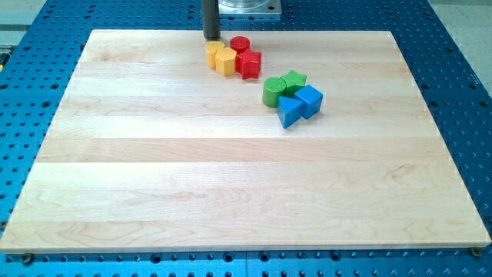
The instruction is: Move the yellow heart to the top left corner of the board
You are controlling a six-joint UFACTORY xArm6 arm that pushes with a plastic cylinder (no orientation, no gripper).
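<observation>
While my tip [211, 37] is being held just beyond the yellow heart [214, 53], at the far edge of the board [154, 192] near its middle, no fingers are being carried, only a bare rod. If a leftward push is being started off-centre, the touching yellow hexagon [225, 62] or red blocks [247, 63] risk being dragged along. Pale wood is being shown on a blue perforated table [461, 69].

Even, bright, diffuse lighting was recorded across the pale wooden board [231, 169]. Only short, soft shadows were observed beneath the small coloured blocks. No glare was noted on the wood. Focus was found slightly soft throughout, and straight board edges indicated negligible distortion.
</observation>
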